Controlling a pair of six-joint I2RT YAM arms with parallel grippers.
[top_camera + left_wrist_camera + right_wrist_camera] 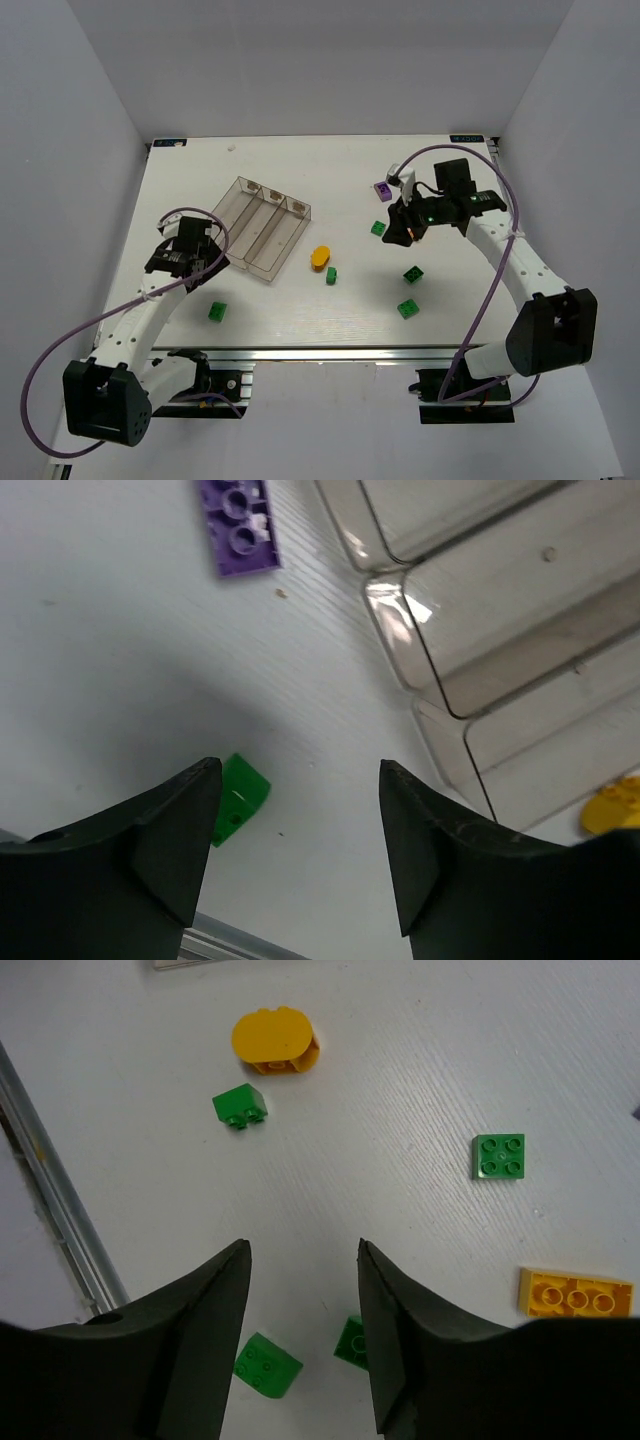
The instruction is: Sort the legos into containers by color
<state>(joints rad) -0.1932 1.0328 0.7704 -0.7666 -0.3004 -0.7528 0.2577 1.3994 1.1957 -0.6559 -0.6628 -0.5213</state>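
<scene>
The clear three-compartment tray (pixel 262 228) lies left of centre; the parts I see hold no bricks. My left gripper (pixel 200 255) hovers open and empty at its left end. In the left wrist view its jaws (pixel 300 770) stand wide over bare table, with a green brick (pixel 240 798) by the left finger, a purple plate (pixel 238 525) beyond and the tray (pixel 500 630) to the right. My right gripper (pixel 404 232) is open and empty above the table. Its jaws (pixel 303 1250) frame two green bricks (pixel 267 1364) (pixel 352 1342).
The yellow oval (pixel 320 257) and a small green brick (pixel 331 275) lie right of the tray. More green bricks lie at mid-right (pixel 378 228) (pixel 413 274) (pixel 408 309) and front left (pixel 217 312). A purple brick (pixel 382 188) sits at the back, right of centre. An orange-yellow plate (pixel 577 1294) lies beside the right finger.
</scene>
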